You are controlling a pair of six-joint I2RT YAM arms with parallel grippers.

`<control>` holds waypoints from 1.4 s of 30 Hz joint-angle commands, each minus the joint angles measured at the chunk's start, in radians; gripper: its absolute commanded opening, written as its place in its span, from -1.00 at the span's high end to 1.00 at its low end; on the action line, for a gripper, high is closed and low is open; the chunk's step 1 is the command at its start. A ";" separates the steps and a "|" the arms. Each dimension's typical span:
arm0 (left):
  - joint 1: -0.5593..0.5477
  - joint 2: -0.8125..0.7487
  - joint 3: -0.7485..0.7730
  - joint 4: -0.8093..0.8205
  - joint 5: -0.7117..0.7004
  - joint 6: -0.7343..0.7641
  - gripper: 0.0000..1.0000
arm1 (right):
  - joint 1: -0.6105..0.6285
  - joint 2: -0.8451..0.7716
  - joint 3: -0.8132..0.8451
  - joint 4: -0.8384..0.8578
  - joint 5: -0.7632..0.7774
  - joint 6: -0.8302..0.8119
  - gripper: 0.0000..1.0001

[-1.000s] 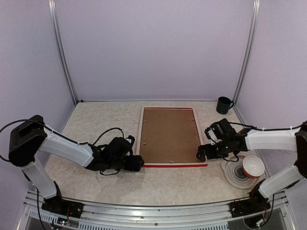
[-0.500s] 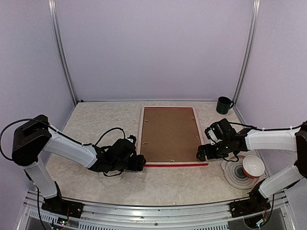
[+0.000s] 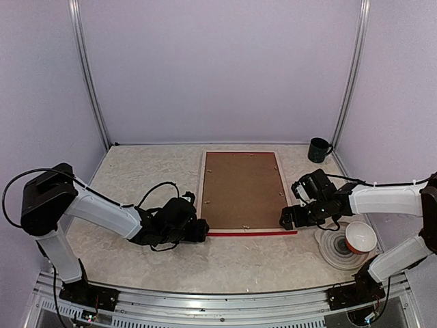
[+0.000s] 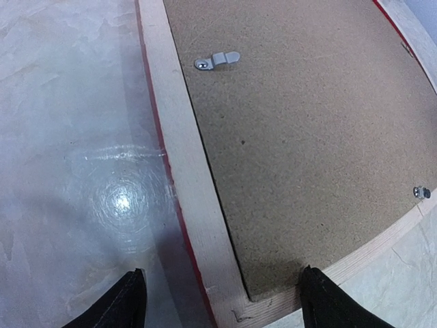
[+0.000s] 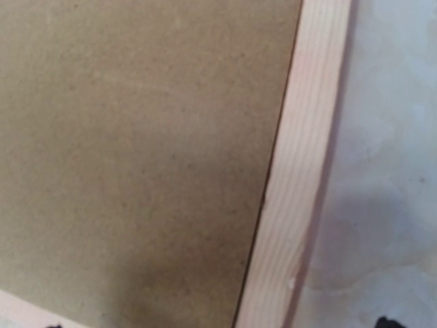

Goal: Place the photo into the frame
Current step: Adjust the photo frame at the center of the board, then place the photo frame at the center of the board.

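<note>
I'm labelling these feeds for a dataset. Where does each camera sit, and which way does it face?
Top external: above and behind the bases, looking down and forward at the frame lying back-up; both arms show, left gripper and right gripper by its near corners.
Left wrist: on the left arm, looking down at the frame's near-left corner; both fingertips show.
Right wrist: close above the frame's right rail; only a dark fingertip sliver shows.
All three share the frame and its backing board.
</note>
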State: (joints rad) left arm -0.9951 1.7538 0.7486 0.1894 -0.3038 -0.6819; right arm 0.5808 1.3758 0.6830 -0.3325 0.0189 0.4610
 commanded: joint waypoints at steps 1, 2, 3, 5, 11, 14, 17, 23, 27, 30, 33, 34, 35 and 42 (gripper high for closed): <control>0.010 0.047 -0.028 -0.097 -0.026 -0.024 -0.52 | 0.011 0.000 -0.006 0.010 -0.001 -0.002 -0.98; 0.010 0.039 -0.034 -0.090 -0.034 -0.025 -0.52 | 0.011 0.000 -0.007 0.012 0.000 -0.003 -0.98; 0.011 0.033 -0.037 -0.086 -0.041 -0.026 -0.52 | 0.011 0.000 -0.010 0.015 0.000 -0.006 -0.99; 0.012 0.023 -0.039 -0.085 -0.048 -0.027 -0.52 | 0.012 -0.001 -0.013 0.019 0.010 -0.013 -0.98; 0.016 0.025 -0.035 -0.086 -0.043 -0.028 -0.52 | 0.029 0.009 -0.041 0.031 0.084 -0.032 -0.99; 0.018 0.035 -0.038 -0.076 -0.029 -0.033 -0.52 | 0.040 0.039 -0.045 0.037 0.116 -0.030 -0.98; 0.022 0.044 -0.037 -0.069 -0.021 -0.036 -0.52 | 0.052 0.063 -0.040 0.043 0.141 -0.017 -0.98; 0.064 0.030 -0.038 -0.064 0.002 -0.031 -0.52 | 0.057 0.051 -0.007 0.043 0.154 0.008 -0.98; 0.110 -0.024 -0.038 -0.037 0.026 0.005 -0.53 | 0.054 0.031 0.033 0.058 0.121 0.014 -0.98; 0.147 -0.054 -0.014 -0.022 0.051 0.037 -0.53 | 0.046 0.062 0.099 0.049 0.111 0.018 -0.99; 0.190 -0.033 0.043 -0.039 0.078 0.066 -0.54 | 0.031 0.114 0.169 0.023 0.133 0.018 -0.98; 0.202 -0.024 0.067 -0.040 0.081 0.073 -0.54 | 0.023 0.133 0.189 0.018 0.144 0.015 -0.98; 0.216 -0.010 0.083 -0.036 0.088 0.082 -0.54 | 0.010 0.150 0.208 0.015 0.148 0.014 -0.98; 0.291 0.074 0.168 0.018 0.176 0.097 -0.53 | -0.113 0.245 0.299 0.060 0.087 0.002 -0.92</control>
State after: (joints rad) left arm -0.7364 1.7710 0.8677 0.1825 -0.1925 -0.6182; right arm 0.5285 1.5795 0.9344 -0.2924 0.1310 0.4656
